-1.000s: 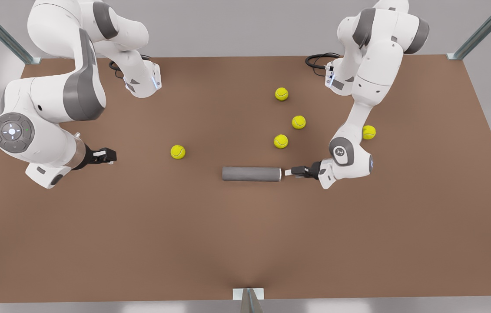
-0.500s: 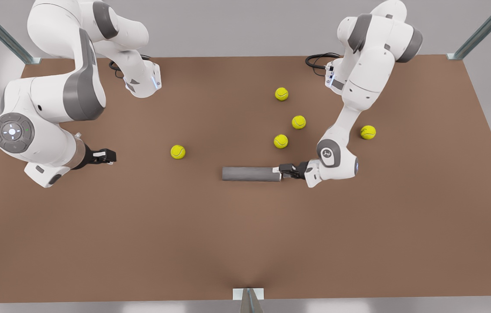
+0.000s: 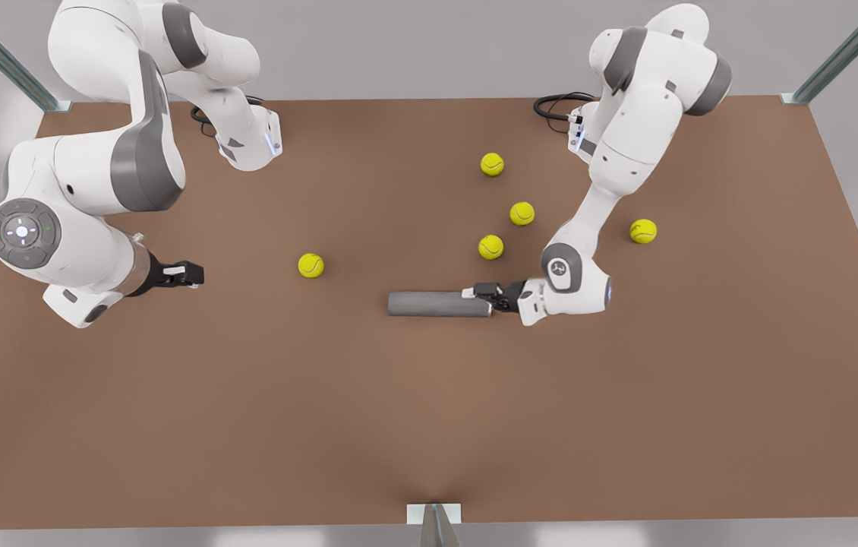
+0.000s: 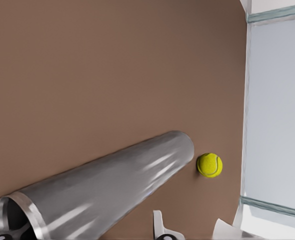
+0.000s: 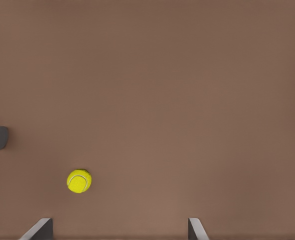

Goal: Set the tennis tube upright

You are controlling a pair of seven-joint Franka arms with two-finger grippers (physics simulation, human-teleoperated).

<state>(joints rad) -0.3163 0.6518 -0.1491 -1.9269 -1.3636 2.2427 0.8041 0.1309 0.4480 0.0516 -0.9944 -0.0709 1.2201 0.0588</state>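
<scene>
Lying flat in the middle of the counter (image 3: 429, 425), far from every edge, the tennis tube (image 3: 438, 304) has its silvery rim between the apart left fingers (image 3: 479, 296), while the right fingers (image 3: 184, 273), also apart, wait well away beyond one tennis ball (image 3: 310, 265).

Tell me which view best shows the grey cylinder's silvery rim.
The left wrist view: the grey tennis tube's silvery rim sits close-up by the left gripper. The front view shows it lying whole; the right wrist view catches its far end.
</scene>
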